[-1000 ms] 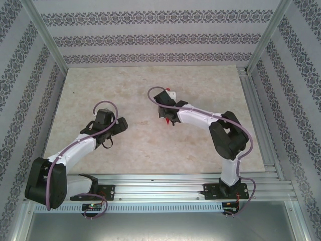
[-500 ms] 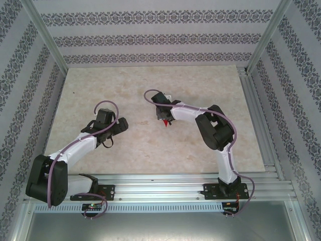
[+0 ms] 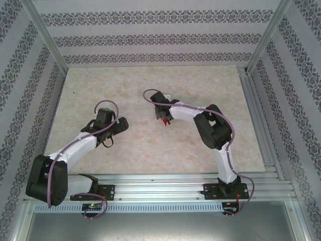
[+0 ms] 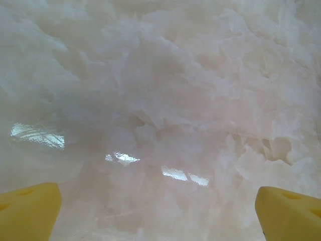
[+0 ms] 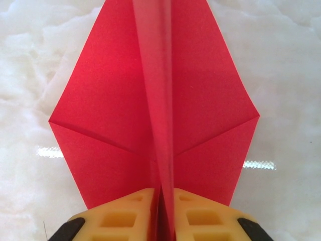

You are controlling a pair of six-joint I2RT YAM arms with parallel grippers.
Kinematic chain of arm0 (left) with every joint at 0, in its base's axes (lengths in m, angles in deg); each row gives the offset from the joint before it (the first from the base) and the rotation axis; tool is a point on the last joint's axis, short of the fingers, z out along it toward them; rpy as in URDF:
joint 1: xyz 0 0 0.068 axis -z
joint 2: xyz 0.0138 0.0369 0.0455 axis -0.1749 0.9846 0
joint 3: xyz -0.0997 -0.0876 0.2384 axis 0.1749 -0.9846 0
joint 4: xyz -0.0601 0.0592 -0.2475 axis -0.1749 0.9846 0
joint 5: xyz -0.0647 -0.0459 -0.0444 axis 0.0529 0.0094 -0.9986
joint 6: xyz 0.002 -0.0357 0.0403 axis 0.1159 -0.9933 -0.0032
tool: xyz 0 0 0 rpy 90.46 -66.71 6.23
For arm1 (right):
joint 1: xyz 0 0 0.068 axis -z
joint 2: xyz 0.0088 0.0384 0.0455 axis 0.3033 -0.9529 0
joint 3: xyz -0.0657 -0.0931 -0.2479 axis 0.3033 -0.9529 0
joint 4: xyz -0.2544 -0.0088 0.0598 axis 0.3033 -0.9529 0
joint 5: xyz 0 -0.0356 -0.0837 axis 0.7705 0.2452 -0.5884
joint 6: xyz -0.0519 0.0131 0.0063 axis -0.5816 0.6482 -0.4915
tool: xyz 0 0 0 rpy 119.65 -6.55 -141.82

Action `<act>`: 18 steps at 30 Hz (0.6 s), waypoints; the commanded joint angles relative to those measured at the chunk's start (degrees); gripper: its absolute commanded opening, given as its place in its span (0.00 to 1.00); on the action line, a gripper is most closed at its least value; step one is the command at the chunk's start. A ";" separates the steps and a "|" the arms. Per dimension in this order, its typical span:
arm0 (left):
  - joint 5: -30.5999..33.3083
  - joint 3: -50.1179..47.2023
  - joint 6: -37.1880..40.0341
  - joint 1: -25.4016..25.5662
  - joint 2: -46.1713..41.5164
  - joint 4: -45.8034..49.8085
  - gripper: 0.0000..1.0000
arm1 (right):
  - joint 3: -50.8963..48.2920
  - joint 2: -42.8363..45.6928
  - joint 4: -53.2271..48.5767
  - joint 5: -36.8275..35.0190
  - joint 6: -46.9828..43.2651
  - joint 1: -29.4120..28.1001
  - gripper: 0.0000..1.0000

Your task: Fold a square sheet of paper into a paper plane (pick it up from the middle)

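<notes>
Right tool (image 5: 161, 203) is shut tight on the paper plane (image 5: 205, 105), pinching the tall fold that runs down its middle between two yellow fingers (image 5: 125, 216). From the right wrist camera, the plane's long side goes straight away from the tool. It gets thinner toward the far end, so it points away from the fingers. One red wing spreads out flat on each side, with the pale table (image 5: 286, 75) below. From the top camera, a small red tip (image 3: 164, 123) pokes out under the tool, near the middle of the table. Left tool (image 4: 159, 211) hangs over bare table with its fingers spread wide and nothing between them.
</notes>
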State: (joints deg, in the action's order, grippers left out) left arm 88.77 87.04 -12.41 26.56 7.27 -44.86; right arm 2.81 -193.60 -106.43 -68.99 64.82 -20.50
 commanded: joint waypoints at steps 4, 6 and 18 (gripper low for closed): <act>-0.62 2.15 1.50 -0.73 -0.58 1.48 1.00 | 1.99 -2.09 -4.11 -0.25 0.05 -0.65 0.19; -0.45 2.47 1.67 -0.74 -0.88 1.74 1.00 | 2.69 -0.35 -4.97 -0.83 -0.13 -0.69 0.22; 4.69 7.10 3.79 -0.70 -2.87 4.77 1.00 | -1.03 21.08 -7.13 -6.15 -0.02 -0.48 0.62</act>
State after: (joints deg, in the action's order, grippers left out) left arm 90.61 91.76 -10.70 26.56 5.89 -42.15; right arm 3.79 -178.45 -113.54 -71.38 65.06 -20.58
